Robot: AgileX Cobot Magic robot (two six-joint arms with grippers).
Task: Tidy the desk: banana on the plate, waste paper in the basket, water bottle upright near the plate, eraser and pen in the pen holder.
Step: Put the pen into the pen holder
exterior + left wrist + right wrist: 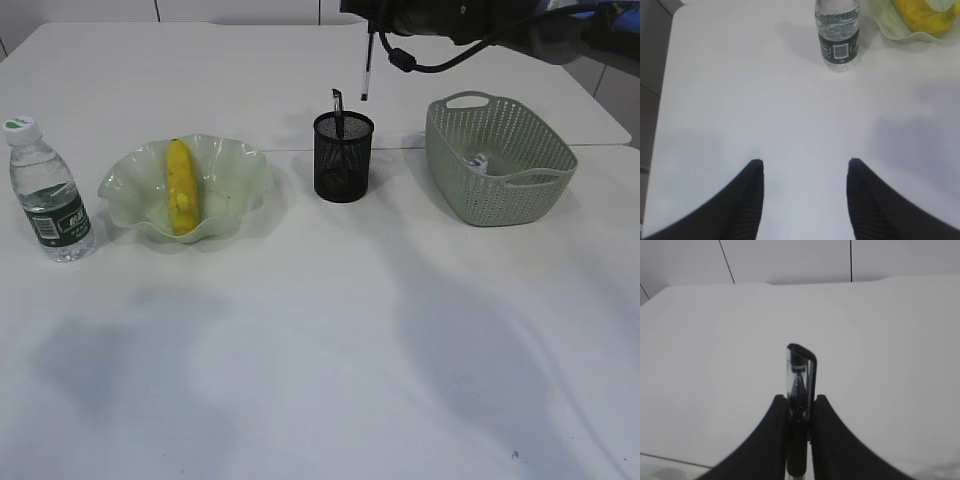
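Observation:
My right gripper point(371, 22) is shut on a black and clear pen point(367, 66) and holds it upright above the black mesh pen holder point(343, 160). The right wrist view shows the jaws point(800, 399) clamped on the pen point(801, 367). A thin dark object point(338, 106) sticks up out of the holder. The eraser is not in view. The banana point(181, 186) lies on the pale green wavy plate point(122, 186). The water bottle point(48, 192) stands upright left of the plate. My left gripper point(805, 161) is open and empty over bare table, near the bottle point(838, 35).
A grey-green woven basket point(455, 178) stands right of the holder with crumpled paper point(480, 162) inside. The left wrist view shows the table's left edge point(667, 100), the plate rim point(890, 27) and the banana point(925, 15).

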